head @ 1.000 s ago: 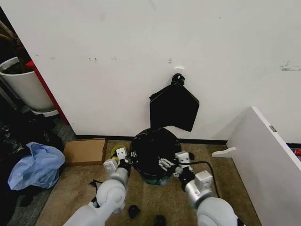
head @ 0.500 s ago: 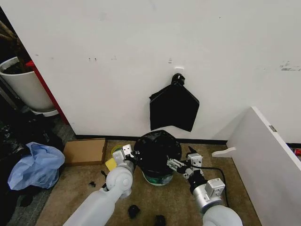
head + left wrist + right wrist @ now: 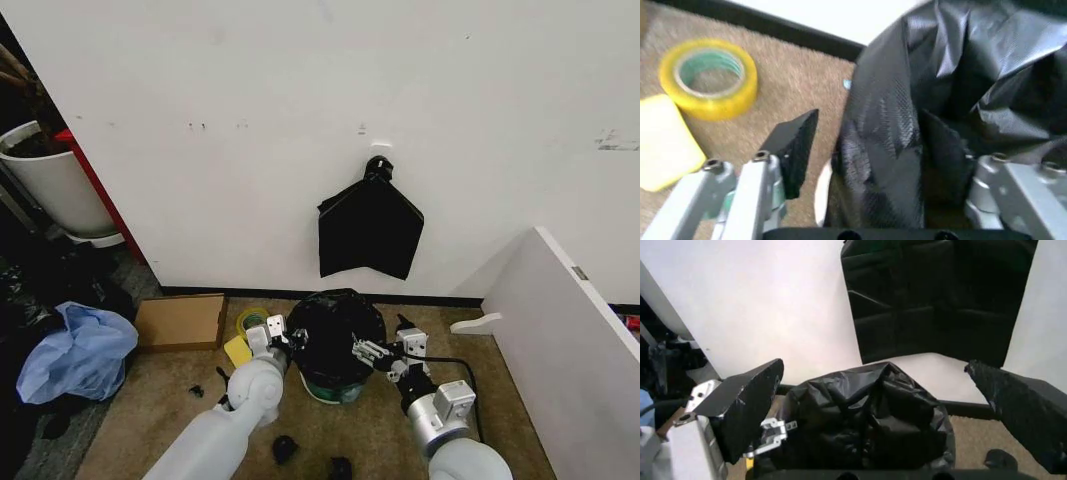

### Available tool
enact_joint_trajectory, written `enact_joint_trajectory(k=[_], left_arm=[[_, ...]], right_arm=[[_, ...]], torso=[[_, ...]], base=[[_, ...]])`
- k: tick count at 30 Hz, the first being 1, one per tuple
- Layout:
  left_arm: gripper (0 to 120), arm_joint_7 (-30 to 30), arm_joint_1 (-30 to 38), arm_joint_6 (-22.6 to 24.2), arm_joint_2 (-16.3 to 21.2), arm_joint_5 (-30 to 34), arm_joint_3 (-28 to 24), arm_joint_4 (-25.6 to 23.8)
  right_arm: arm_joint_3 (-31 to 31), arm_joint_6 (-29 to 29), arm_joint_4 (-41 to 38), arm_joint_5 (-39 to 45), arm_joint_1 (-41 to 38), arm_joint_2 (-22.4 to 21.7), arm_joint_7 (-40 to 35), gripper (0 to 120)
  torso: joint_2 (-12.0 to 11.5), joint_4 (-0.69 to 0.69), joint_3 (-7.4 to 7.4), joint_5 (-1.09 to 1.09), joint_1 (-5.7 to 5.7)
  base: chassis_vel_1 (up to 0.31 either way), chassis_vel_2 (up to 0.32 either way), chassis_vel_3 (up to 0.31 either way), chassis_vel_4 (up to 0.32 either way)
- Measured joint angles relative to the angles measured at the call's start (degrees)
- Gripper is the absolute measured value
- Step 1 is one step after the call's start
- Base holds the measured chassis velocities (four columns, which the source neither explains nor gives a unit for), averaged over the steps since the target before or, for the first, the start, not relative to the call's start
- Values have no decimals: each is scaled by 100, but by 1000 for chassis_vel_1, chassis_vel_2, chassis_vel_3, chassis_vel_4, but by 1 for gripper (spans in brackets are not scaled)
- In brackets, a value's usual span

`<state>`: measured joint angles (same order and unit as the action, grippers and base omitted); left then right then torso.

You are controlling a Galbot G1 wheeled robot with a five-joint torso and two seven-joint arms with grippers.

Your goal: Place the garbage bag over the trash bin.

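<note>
On the floor by the wall, the garbage bag [image 3: 336,322] drapes the trash bin [image 3: 334,388]. The left end effector [image 3: 284,338] straddles a fold with fingers spread; the right end effector [image 3: 380,352] is spread too. Best tug the film down evenly on both sides.

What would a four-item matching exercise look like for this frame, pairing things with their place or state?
Things:
1. garbage bag
2. yellow tape roll
3. light blue plastic bag
4. black squarish bundle

Places or states:
A. hanging on the wall
B. draped over the trash bin
C. on the floor at the far left
D. on the carpet beside the left gripper

Pairs: 1-B, 2-D, 3-C, 4-A
</note>
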<state>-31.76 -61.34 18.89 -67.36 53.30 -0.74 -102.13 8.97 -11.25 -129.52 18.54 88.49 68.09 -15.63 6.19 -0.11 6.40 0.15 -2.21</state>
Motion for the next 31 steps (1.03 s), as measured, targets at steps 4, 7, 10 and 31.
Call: enact_joint_trajectory(k=[4,7,10,31], left_arm=[[79,129,-96,-144,122,-141,30,-241],[90,267,-155,-301,197,-340,35,-356],[99,437,-253,-575,279,-690,47,-494],[100,1316,-3590,-3766,-22,-5009,1512,-1892]], right_arm=[[-25,18,25,5,-14,32,23,100],[-36,49,34,-1,-16,88,27,100],[1,165,40,-47,25,144,50,100],[2131,2904,729,-637,1432,1164,1283,100]], torso=[[0,0,0,0,0],[0,0,0,-1,0],[0,0,0,-1,0],[0,0,0,0,0]], base=[[0,0,0,0],[0,0,0,0],[0,0,0,0],[0,0,0,0]])
